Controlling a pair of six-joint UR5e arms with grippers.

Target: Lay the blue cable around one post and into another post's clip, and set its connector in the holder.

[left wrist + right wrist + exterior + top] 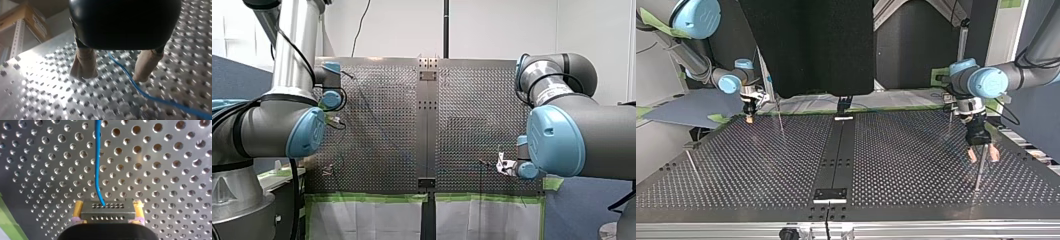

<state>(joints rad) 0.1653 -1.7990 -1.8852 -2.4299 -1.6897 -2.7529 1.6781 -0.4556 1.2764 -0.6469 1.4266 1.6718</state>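
Top view, left side: my right claw point(750, 116) low over worktop point(786, 165), near far edge. Right wrist view: yellow pads point(78, 207) clamped on grey connector point(108, 212); blue cable point(97, 162) leaves connector and runs ahead across worktop. Top view, right side: my left claw point(982, 155) spread wide, beige pads, thin post point(978, 176) just below it. Left wrist view: blue cable lies on worktop, passing between spread fingers point(83, 65), close to one.

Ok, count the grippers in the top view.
2. My right gripper, holding the connector, hangs at the view's far left; my left gripper, open, hangs over the table at its right.
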